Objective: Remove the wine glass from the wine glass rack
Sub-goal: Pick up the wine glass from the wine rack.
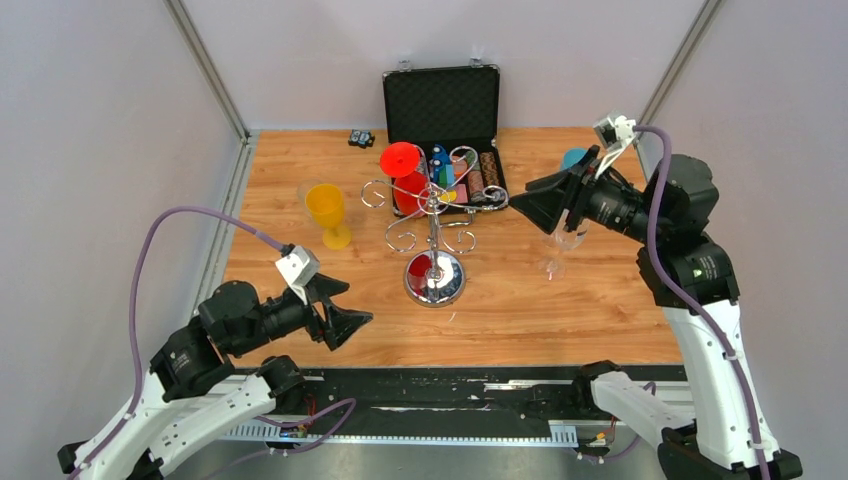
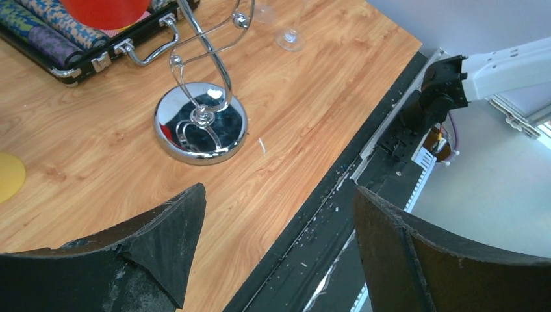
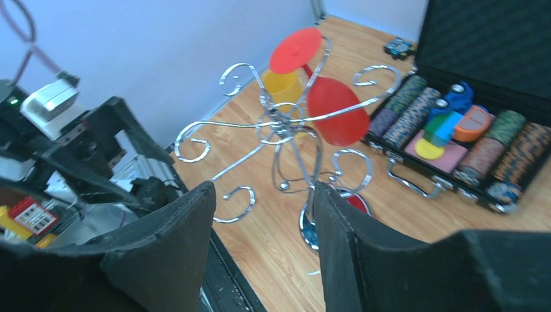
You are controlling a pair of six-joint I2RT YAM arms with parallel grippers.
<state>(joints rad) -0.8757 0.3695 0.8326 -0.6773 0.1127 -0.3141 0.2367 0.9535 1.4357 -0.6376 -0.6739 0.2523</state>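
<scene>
From above, the right hand point(image 1: 528, 203) partly covers the clear wine glass point(image 1: 550, 268) at its bowl.

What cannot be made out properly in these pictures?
- Top view: the blue object is mostly hidden behind the right gripper; what it is cannot be told.
- Top view: the small black item at the far edge is too small to identify.
- Left wrist view: the red wine glass is cut off by the top edge.
</scene>
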